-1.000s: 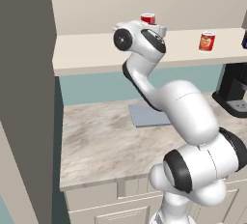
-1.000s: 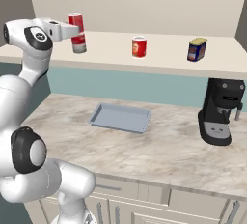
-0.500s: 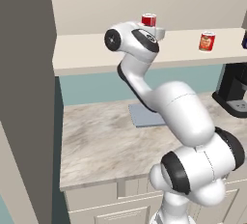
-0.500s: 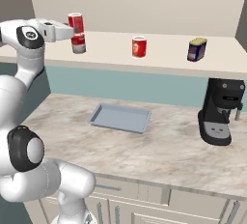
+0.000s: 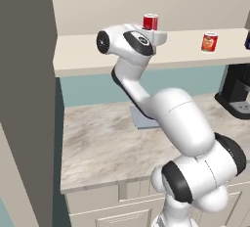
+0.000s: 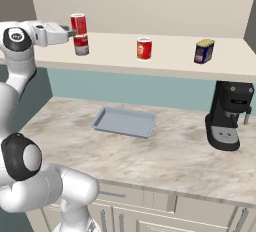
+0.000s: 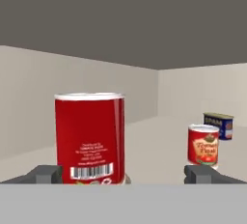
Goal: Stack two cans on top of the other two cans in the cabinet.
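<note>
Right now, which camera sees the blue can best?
The right base view: the blue can stands in full view on the shelf, right of the other cans. The hand view shows it far off, partly behind another can; the left base view catches just a sliver at its edge.

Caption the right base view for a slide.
Gripper beside a red can stacked on another can on the cabinet shelf; two more cans stand apart.

Wall: teal band under the shelf.
Counter: grey-veined marble, cream drawers below.
On it: grey tray, black coffee machine.
Left side: tall dark panel.
</note>
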